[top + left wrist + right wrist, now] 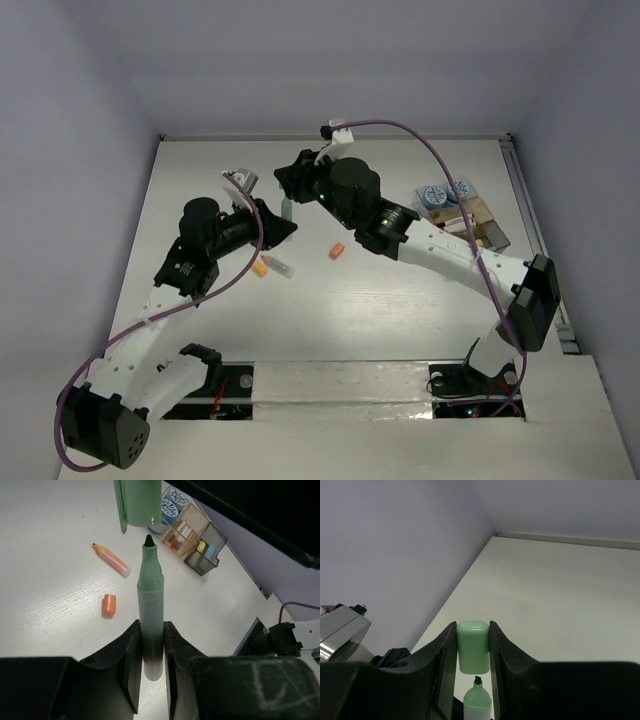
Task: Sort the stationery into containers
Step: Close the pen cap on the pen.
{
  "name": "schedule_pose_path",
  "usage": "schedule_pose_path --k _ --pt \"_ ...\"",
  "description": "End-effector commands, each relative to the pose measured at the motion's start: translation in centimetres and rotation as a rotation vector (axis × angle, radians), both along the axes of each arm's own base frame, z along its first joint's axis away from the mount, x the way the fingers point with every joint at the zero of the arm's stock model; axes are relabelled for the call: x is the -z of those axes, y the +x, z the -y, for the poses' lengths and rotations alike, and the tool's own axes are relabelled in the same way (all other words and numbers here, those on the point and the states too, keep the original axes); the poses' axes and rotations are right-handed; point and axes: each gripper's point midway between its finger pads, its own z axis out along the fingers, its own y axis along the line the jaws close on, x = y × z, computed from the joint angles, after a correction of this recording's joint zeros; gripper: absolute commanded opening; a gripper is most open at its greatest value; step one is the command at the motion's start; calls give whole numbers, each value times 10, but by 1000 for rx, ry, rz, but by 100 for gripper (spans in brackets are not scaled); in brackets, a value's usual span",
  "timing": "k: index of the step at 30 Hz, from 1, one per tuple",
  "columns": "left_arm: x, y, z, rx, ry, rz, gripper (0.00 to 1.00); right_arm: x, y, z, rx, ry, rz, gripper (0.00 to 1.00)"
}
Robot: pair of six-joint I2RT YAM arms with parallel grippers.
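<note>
My left gripper (150,632) is shut on the barrel of an uncapped green marker (150,580), whose dark tip points at a green cap (137,502) just beyond it. My right gripper (473,629) is shut on that green cap (473,652), and the marker's tip (478,681) sits just below the cap's opening, with a small gap between them. In the top view both grippers meet over the table's back middle, with the green marker (287,208) between them. The clear divided container (470,220) stands at the right and holds patterned rolls (445,193) and small sticks.
An orange marker (272,266) and a loose orange cap (337,250) lie on the white table; both also show in the left wrist view, the marker (112,559) and the cap (109,604). The container (192,535) is beyond them. Walls close the table's left, back and right.
</note>
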Motion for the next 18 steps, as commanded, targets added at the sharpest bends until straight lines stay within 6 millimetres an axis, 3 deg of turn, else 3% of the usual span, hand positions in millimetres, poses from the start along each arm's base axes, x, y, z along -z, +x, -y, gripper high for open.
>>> schedule_pose_path --k 1,18 --pt "-27 3 2 2 -18 84 0 -26 -5 1 -1 45 50 0" --pt "-30 3 -1 -14 -17 99 0 -1 -16 1 -8 28 10 0"
